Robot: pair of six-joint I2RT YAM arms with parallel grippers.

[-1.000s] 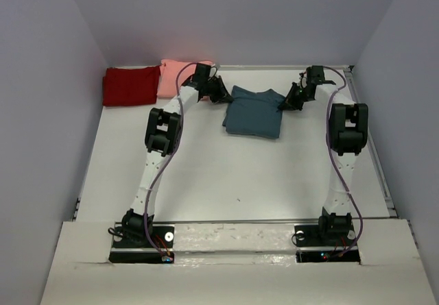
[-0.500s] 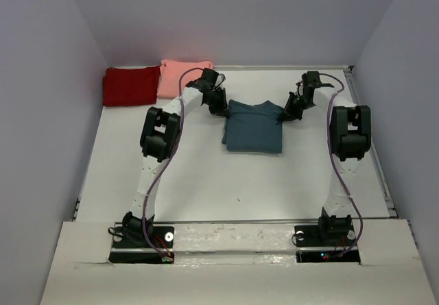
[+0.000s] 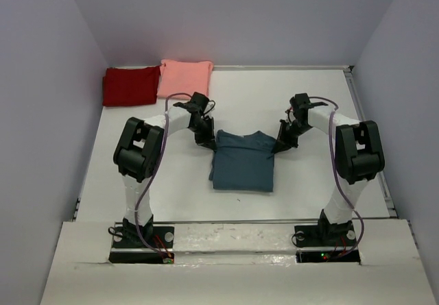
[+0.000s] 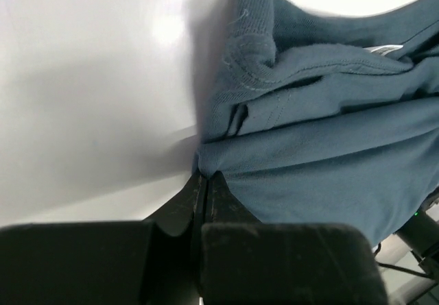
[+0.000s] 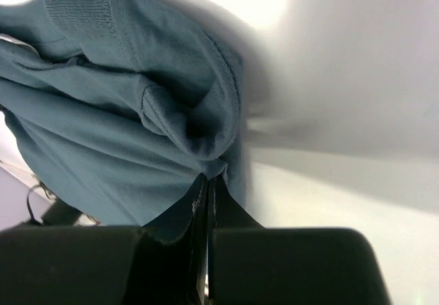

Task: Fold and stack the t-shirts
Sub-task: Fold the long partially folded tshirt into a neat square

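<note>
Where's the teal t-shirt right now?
Top view: teal t-shirt lies folded at centre of the table, far corners pinched by left gripper and right gripper; red t-shirt and pink t-shirt sit far left.

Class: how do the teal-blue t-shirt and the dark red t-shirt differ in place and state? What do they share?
The teal-blue t-shirt lies centrally; the dark red t-shirt sits at the far left corner. The left gripper and right gripper pinch the teal-blue one's far corners; no gripper touches the dark red one. Both are folded flat.
</note>
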